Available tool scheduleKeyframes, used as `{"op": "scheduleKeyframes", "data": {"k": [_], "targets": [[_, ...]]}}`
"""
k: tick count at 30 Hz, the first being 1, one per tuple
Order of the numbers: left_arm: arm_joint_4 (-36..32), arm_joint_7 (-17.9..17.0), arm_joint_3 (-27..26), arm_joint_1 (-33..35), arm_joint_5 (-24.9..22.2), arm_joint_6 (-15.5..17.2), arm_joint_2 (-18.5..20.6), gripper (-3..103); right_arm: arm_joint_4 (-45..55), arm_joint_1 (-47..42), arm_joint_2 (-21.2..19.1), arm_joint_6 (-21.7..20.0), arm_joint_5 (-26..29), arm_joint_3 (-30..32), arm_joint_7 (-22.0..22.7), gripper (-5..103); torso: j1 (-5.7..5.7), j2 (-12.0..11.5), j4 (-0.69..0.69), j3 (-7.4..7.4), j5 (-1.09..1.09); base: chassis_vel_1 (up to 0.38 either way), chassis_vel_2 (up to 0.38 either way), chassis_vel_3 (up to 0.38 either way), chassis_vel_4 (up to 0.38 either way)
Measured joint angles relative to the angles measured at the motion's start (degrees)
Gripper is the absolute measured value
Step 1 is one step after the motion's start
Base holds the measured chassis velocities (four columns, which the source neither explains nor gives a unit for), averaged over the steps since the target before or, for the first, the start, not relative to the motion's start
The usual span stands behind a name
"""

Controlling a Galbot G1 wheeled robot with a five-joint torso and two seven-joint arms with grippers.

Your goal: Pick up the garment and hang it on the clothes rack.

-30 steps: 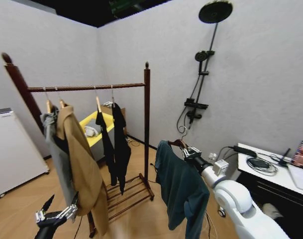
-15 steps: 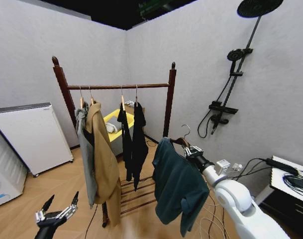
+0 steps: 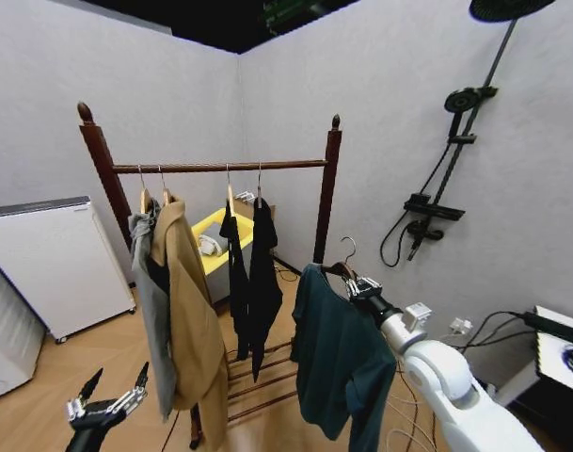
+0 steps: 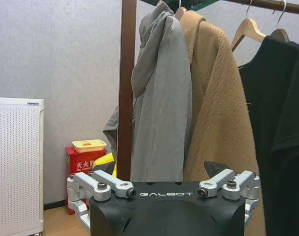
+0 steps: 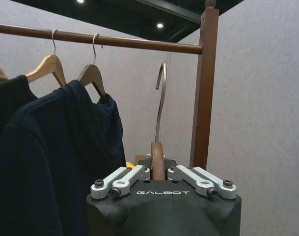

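From the head, the right gripper (image 3: 363, 287) grips the hanger of the garment (image 3: 338, 363) low beside the rack (image 3: 326, 188), the left gripper (image 3: 105, 407) splayed idle; the right wrist shows the hook (image 5: 160, 101) under the bar (image 5: 105, 39), so it may miss.

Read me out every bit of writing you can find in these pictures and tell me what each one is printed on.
"GALBOT" on the black body of the left tool.
"GALBOT" on the black body of the right tool, which is shut on the garment's hanger.
Chinese characters on the red box on the floor by the clothes rack; they seem to read "灭火", the rest is cut off.
Nothing else legible.
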Motion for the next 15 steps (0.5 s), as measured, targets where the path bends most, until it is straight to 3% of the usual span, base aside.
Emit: {"op": "scheduleKeyframes", "data": {"k": [6, 15], "targets": [[0.0, 0.0, 0.0, 0.0, 0.0, 0.0, 0.0, 100, -0.7, 0.2, 0.0, 0.2, -0.6, 0.1, 0.0, 9, -0.04, 0.0, -0.02, -0.01, -0.01, -0.027, 0.072, 0.051, -0.015], [0.0, 0.0, 0.0, 0.0, 0.0, 0.0, 0.0, 100, -1.0, 0.5, 0.0, 0.1, -0.6, 0.0, -0.5, 9, -0.13, 0.1, 0.03, -0.03, -0.02, 0.097, 0.021, 0.023, 0.073]]}}
